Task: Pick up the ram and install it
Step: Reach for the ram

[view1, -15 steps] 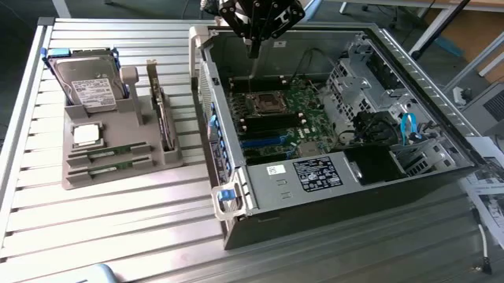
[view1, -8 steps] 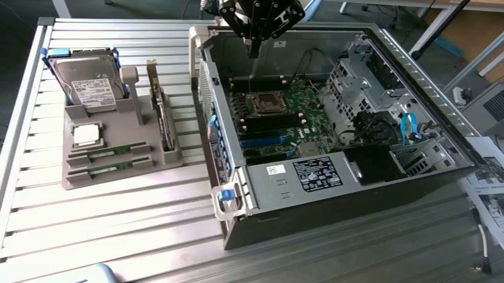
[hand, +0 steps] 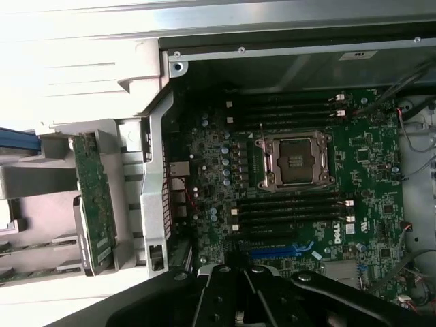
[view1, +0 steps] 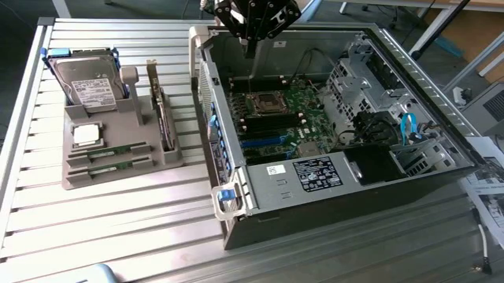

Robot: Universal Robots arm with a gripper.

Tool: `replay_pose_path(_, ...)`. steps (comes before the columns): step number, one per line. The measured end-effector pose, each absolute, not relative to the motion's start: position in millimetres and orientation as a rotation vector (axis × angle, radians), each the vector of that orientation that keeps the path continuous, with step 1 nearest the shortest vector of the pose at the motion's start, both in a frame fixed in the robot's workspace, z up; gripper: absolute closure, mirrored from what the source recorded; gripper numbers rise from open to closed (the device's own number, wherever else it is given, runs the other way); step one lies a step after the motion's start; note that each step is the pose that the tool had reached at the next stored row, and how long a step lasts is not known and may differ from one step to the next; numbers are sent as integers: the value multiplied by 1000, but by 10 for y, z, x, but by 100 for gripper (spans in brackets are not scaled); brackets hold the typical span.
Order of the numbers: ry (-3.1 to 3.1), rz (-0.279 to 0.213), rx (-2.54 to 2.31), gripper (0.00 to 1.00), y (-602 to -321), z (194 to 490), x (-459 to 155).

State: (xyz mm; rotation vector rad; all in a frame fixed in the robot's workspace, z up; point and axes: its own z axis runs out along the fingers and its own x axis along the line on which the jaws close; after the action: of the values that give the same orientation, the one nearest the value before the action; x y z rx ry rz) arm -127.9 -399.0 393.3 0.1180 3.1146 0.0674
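Your gripper (view1: 250, 52) hangs over the open case (view1: 275, 219), fingers pressed together.
The ram (view1: 106, 154) lies in the grey tray (view1: 118, 178), well apart from it, beyond the case wall and the upright expansion card (view1: 163, 118).

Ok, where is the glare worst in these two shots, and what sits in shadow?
Wrist view: the table is washed out white, the motherboard dim. Exterior view: the table's slats glint, the computer case is shadowed inside.
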Motion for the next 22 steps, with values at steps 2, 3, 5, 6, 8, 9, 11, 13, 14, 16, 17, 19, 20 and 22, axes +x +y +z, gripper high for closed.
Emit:
replay_pose_path(2,3115,67,118,90,-3989,3933,-1322)
replay_pose_path(3,3115,68,118,90,-3989,3933,-1337)
replay_pose_path(5,3115,68,118,90,-3989,3933,-1363)
replay_pose_path(6,3115,68,118,90,-3989,3933,-1375)
replay_pose_path(8,3115,67,118,90,-3989,3933,-1406)
replay_pose_path(9,3115,67,118,90,-3990,3933,-1418)
replay_pose_path(11,3115,68,118,90,-3989,3933,-1442)
replay_pose_path(13,3115,68,118,90,-3989,3933,-1463)
replay_pose_path(14,3115,68,118,90,-3989,3933,-1481)
replay_pose_path(16,3115,68,118,90,-3989,3933,-1500)
replay_pose_path(17,3115,68,118,90,-3989,3933,-1521)
replay_pose_path(19,3115,68,118,90,-3989,3933,-1542)
replay_pose_path(20,3115,68,118,90,-3989,3933,-1552)
replay_pose_path(22,3115,68,118,90,-3989,3933,-1572)
